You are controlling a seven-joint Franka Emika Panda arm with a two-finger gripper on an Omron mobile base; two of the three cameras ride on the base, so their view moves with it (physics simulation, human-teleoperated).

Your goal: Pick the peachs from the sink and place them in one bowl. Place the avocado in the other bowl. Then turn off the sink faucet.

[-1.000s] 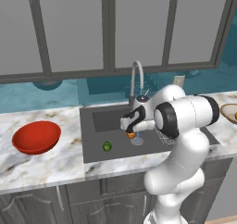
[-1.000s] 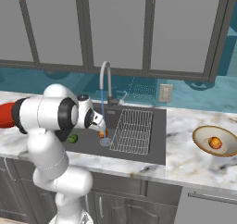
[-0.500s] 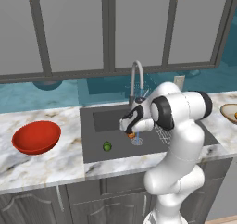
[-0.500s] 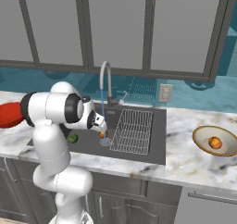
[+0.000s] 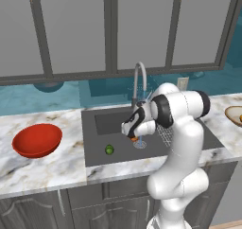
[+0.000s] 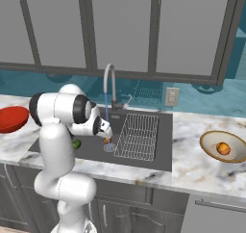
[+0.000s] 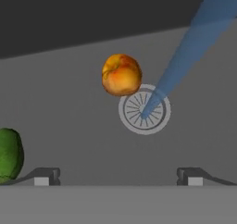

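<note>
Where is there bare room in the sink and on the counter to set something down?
Bare counter lies between the red bowl and the sink; more marble lies between the sink's right rim and the tan bowl. Inside, the floor behind the avocado is free. It is crowded at the drain: peach, water stream, open claw, and the wire rack.

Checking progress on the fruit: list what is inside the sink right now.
Inside the sink: one peach beside the round drain, the avocado, the wire rack and the faucet's water stream. The arm hides part of the basin floor.
</note>
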